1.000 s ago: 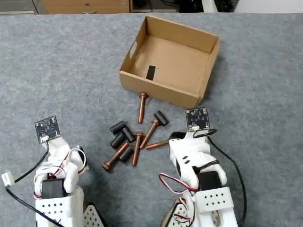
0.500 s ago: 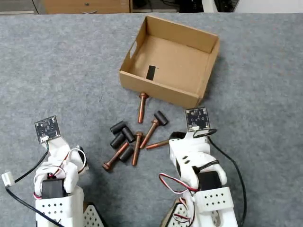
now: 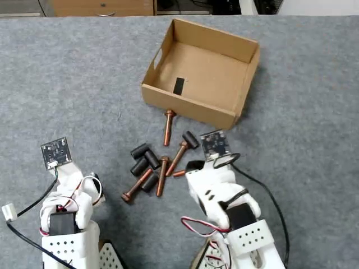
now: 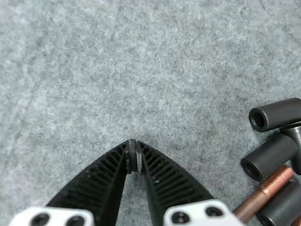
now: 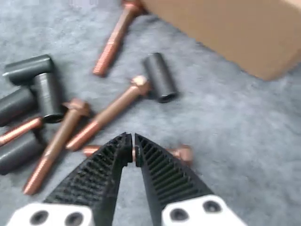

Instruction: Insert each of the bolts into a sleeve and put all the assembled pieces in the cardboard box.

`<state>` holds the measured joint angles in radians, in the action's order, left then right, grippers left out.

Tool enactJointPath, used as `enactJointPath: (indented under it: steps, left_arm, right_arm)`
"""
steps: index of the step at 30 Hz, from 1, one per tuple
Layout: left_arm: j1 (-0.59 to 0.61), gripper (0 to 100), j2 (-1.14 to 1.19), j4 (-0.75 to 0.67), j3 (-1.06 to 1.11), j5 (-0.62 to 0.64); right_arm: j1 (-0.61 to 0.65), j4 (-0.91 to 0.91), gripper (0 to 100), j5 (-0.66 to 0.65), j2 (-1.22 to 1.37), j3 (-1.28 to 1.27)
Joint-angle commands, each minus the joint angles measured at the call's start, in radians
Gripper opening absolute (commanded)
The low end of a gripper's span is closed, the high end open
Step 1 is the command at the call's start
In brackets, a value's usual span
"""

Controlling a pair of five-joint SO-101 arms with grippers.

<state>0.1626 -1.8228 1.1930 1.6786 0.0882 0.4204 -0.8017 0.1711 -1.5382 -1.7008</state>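
Covering the bench (image 3: 67,84) was a grey, felt-like carpet, and wooden drawer fronts (image 3: 104,7) stood beyond its far edge. The open brown cardboard box (image 3: 185,106) sat at the far middle, with copper-coloured threaded bolts (image 3: 168,128) and short black cylindrical sleeves (image 3: 139,150) scattered just before it. The left tool (image 4: 132,155) was closed and empty over bare carpet. The right tool (image 5: 131,146), tips together, hovered over one of the bolts.

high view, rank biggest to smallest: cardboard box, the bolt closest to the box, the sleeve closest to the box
1. cardboard box, by far
2. bolt closest to the box, long and thin
3. sleeve closest to the box, thicker but clearly shorter
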Motion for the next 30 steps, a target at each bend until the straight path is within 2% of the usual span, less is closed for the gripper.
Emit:
enactJointPath:
  steps: [1, 5, 8, 11, 16, 23, 30]
  left_arm:
    - [-0.003, 2, 0.001, -0.025, -0.003, -0.003]
    - [0.011, 2, 0.004, -0.017, -0.069, -0.005]
    - [0.046, 2, 0.007, -0.020, -0.071, -0.008]
    - [0.084, 2, 0.002, -0.026, -0.014, -0.005]
    - [0.133, 2, 0.001, -0.041, -0.002, -0.002]
    - [0.137, 2, 0.005, -0.060, 0.012, -0.002]
    - [0.138, 2, 0.007, -0.058, 0.012, -0.002]
  right_arm:
    - [0.024, 0.020, 1.3, -0.011, -0.004, 0.018]
    - [-0.022, 0.011, 1.2, -0.006, -0.001, 0.151]
    - [-0.142, -0.015, 1.2, -0.006, 0.005, 0.323]
    - [-0.223, -0.117, 1.2, -0.009, 0.015, 0.524]
    - [-0.199, -0.334, 1.2, -0.009, 0.199, 0.863]
    - [-0.065, -0.664, 1.2, -0.009, 0.667, 1.323]
    - [-0.047, -0.896, 1.6, -0.014, 1.204, 1.632]
